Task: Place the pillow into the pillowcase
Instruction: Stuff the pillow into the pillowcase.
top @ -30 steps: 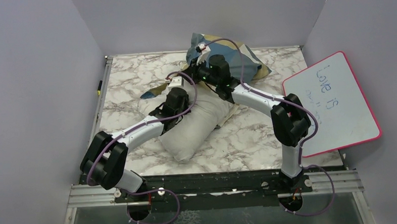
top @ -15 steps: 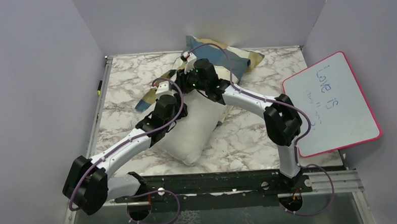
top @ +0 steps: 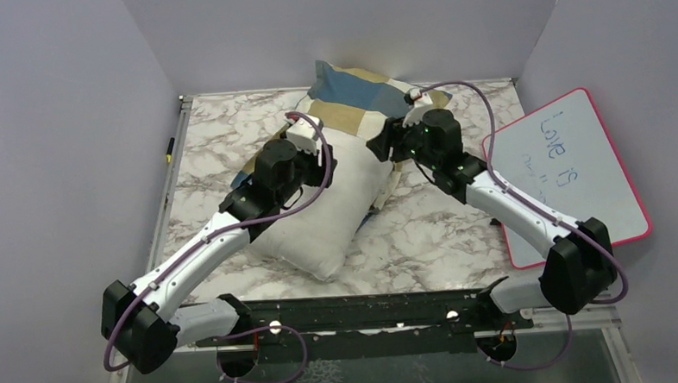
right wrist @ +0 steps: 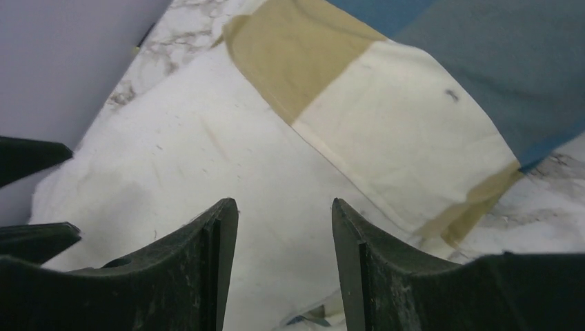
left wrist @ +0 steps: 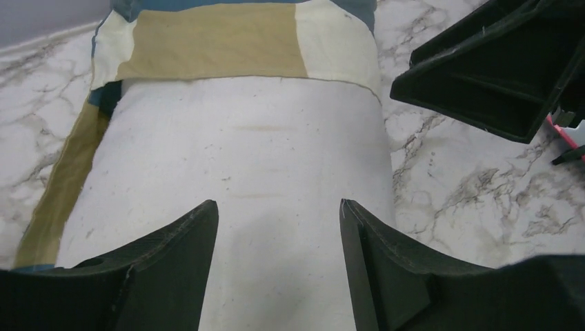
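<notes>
You have just let go: the left gripper [left wrist: 276, 207] and right gripper [right wrist: 284, 203] now stand apart and empty above the pillow [top: 319, 218]. Its far end sits inside the pillowcase [top: 357, 91]; the near part is still outside.

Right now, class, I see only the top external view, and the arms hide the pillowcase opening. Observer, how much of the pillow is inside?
Observer: Left wrist view: the pillowcase hem crosses only the far end of the pillow; the rest lies bare on top.
Operator: Is the left gripper holding fabric?
Observer: No; it is open over bare pillow, nothing pinched.
Operator: And the right gripper?
Observer: Right wrist view: open too, the hem lying ahead of its fingers.
</notes>
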Controlling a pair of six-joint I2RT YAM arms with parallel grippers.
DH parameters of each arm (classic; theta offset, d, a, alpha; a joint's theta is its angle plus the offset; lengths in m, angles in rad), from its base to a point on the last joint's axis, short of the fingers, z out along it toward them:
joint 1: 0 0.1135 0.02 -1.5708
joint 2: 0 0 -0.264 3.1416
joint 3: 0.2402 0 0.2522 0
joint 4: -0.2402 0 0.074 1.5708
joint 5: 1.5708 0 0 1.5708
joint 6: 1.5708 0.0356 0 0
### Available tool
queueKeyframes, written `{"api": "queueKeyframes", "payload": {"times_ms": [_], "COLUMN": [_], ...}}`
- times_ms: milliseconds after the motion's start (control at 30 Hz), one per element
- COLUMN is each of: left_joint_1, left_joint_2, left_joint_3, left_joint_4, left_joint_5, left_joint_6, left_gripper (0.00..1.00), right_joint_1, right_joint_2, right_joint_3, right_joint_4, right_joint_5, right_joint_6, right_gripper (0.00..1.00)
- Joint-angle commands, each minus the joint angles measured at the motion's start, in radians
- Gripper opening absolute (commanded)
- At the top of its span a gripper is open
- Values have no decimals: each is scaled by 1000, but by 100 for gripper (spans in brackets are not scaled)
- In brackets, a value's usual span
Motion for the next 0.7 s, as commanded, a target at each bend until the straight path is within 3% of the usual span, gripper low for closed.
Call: {"api": "queueKeyframes", "payload": {"times_ms": [0,167,300,400,467,600,667], "left_joint_1": [-48,-127,-149,-137,-104,-51,-34], "left_joint_2": [91,244,396,508,566,600,601], "left_joint_3": [61,126,170,176,168,69,23], "left_joint_4": [-8,2,38,58,65,172,227], "left_joint_5": [56,-11,-120,-250,-261,-212,-162], "left_joint_6": [173,221,207,188,154,63,31], "left_gripper": [70,75,76,72,61,21,12], "right_joint_1": [-40,-66,-75,-75,-75,-75,-74], "right_joint_2": [-70,-88,-12,39,74,186,228], "right_joint_3": [-144,-359,-379,-380,-368,-313,-294], "right_joint_4": [24,309,422,508,546,601,637], "right_joint_5": [82,129,52,81,110,115,139], "right_joint_6": [-50,-268,-409,-446,-477,-537,-558], "right_gripper": [57,57,57,57,58,58,58]}}
